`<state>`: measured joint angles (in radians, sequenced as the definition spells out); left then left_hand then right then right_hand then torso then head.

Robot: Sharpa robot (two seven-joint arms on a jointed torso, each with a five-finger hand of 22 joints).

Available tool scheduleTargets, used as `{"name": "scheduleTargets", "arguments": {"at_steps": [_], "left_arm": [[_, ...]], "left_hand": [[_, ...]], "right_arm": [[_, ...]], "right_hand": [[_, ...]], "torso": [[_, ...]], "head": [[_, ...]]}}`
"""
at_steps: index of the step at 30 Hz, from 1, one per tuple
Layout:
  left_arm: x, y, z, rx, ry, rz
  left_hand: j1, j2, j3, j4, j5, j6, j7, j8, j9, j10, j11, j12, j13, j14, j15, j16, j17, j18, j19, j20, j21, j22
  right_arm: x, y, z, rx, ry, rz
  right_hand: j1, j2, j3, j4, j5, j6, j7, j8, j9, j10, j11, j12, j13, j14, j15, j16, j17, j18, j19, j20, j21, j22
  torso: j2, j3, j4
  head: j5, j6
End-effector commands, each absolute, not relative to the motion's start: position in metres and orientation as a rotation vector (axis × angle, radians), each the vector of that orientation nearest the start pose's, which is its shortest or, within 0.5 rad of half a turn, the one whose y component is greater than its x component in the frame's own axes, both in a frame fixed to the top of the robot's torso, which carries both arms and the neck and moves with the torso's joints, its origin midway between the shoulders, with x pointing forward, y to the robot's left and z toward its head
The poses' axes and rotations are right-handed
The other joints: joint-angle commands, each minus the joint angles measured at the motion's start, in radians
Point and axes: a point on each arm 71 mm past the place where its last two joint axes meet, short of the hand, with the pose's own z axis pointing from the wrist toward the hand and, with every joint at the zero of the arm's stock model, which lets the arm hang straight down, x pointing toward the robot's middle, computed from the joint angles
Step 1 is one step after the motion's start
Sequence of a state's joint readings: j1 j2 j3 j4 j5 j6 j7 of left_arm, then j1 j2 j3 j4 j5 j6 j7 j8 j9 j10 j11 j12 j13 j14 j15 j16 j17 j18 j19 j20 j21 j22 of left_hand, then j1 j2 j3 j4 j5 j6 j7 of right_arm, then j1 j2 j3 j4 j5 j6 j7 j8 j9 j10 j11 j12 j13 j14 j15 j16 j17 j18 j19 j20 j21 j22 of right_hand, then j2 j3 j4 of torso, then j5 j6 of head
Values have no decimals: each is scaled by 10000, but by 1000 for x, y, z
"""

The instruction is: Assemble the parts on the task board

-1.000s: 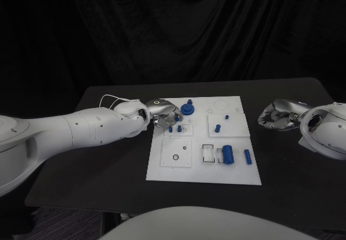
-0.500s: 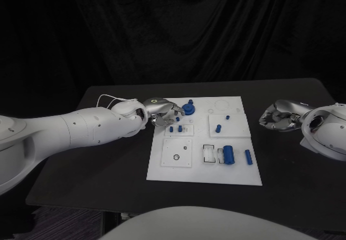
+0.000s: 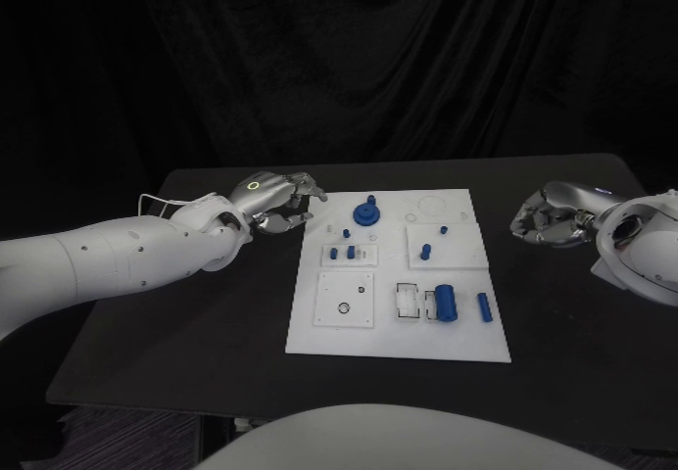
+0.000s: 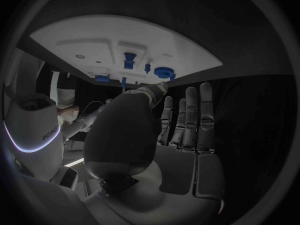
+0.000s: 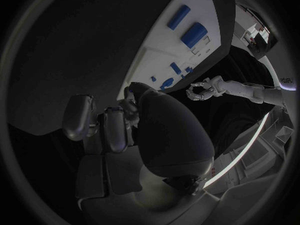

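Observation:
The white task board (image 3: 424, 338) lies mid-table. It carries a blue knob piece (image 3: 367, 212) near its far edge, small blue pegs (image 3: 344, 253) below that, two more pegs (image 3: 425, 252) further right, and a thick blue cylinder (image 3: 447, 302) beside a slim blue bar (image 3: 485, 306). My left hand (image 3: 278, 203) hovers off the board's far left corner, fingers apart and holding nothing; the left wrist view shows its fingers (image 4: 187, 120) stretched out below the board (image 4: 75, 35). My right hand (image 3: 554, 220) hangs to the right of the board, its fingers (image 5: 81, 117) curled in on nothing.
Bare black table (image 3: 212, 313) surrounds the board on every side. A square white inset with an oval hole (image 3: 346, 299) sits on the board's near left. A dark curtain closes off the back.
My left hand has drawn back from the small pegs to the left, off the board's edge, and its fingers have spread. A small peg shows where it was. The right hand barely moved.

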<state>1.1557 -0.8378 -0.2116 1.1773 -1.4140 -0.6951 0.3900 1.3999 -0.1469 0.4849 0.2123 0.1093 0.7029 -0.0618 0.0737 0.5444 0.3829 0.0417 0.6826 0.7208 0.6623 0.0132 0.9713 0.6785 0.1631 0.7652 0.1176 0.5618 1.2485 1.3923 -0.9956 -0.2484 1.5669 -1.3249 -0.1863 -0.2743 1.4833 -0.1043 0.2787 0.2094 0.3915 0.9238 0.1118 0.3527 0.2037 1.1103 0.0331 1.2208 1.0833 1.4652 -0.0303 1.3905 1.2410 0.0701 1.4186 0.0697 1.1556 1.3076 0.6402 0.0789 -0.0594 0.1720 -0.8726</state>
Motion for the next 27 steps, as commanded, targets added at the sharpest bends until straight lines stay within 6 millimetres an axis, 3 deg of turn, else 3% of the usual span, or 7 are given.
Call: {"name": "scheduleTargets", "arguments": {"at_steps": [1,6,8,9,16,22,27], "left_arm": [[483,300,-237,1402,13007,-7936],[474,310,-236,-2092,13880,-10962],[471,308,-236,-3536,13967,-12466],[470,306,-236,-4187,13933,-13177],[462,289,-233,-7242,13381,-16676],[454,278,-232,-8210,13126,-18058],[448,278,-239,-8606,13181,-18397]], "left_hand": [[-213,194,-829,705,394,89,263,-67,-224,-787,-1,145,-422,-1998,-11,-1759,-712,-11,-1910,-158,-1733,-653],[-553,682,-2379,789,909,-160,292,-90,-1007,-2036,57,-755,-2317,-4854,17,-5462,-3280,-600,-4913,-752,-4733,-2593],[-926,936,-3102,781,1358,-1430,676,-111,-2040,-2637,-119,-2157,-3740,-5925,-116,-7958,-5189,-764,-5907,-1048,-5053,-4096],[-1217,1378,-4136,786,1529,-2715,939,-145,-3223,-2886,-265,-3383,-5087,-6157,-81,-9010,-6030,-906,-6414,-1167,-5086,-6094],[-1508,2528,-6132,796,-52,-3761,1053,-376,-4546,-3127,-275,-4552,-6526,-6522,-82,-9668,-6699,-822,-6804,-1014,-5235,-8556],[-1292,3087,-6944,795,17,-3976,645,-400,-4985,-3192,-537,-4800,-6891,-6582,-92,-9697,-6762,-665,-6842,-866,-5231,-9060],[-1300,3329,-7155,801,79,-4102,478,-413,-5091,-3271,-651,-4936,-6915,-6623,-65,-9713,-6785,-641,-6899,-819,-5246,-9293]], "right_arm": [[485,-269,-158,-509,17654,4027],[490,-250,-141,-1472,16860,4426],[491,-241,-139,-1940,16681,4564],[491,-237,-140,-2158,16662,4610],[483,-225,-169,-3281,17018,4684],[478,-220,-195,-4109,17274,4395],[480,-214,-213,-4423,17362,4311]], "right_hand": [[79,-162,35,-97,178,-7,-12,254,173,-967,10,-795,-905,61,-52,-49,-60,189,-95,18,-113,1441],[221,-410,250,-224,620,-273,76,560,430,-3033,118,-2587,-2822,-92,39,-169,-258,236,-255,86,-421,1377],[225,-505,362,-256,639,-500,115,593,492,-3399,150,-2929,-3072,-184,66,-232,-368,268,-355,124,-603,1336],[245,-544,423,-285,633,-642,143,585,509,-3651,181,-3136,-3214,-253,88,-288,-462,292,-433,143,-749,1302],[211,-677,584,-325,426,-1513,238,327,451,-4812,539,-3961,-3934,-658,395,-475,-840,395,-881,393,-1442,1147],[243,-771,704,-415,463,-1938,178,-50,295,-5290,779,-4399,-4463,-798,601,-444,-908,423,-1011,576,-1560,1118],[263,-798,795,-490,458,-1965,145,-255,211,-5380,896,-4757,-4940,-794,700,-362,-869,416,-982,677,-1424,1144]], "torso": [[-27,-21,43],[-136,-122,177],[-174,-160,248],[-193,-178,295],[-393,-324,568],[-557,-495,696],[-568,-550,686]], "head": [[83,0],[25,0],[-46,0],[-79,0],[-506,0],[-898,0],[-1010,0]]}}
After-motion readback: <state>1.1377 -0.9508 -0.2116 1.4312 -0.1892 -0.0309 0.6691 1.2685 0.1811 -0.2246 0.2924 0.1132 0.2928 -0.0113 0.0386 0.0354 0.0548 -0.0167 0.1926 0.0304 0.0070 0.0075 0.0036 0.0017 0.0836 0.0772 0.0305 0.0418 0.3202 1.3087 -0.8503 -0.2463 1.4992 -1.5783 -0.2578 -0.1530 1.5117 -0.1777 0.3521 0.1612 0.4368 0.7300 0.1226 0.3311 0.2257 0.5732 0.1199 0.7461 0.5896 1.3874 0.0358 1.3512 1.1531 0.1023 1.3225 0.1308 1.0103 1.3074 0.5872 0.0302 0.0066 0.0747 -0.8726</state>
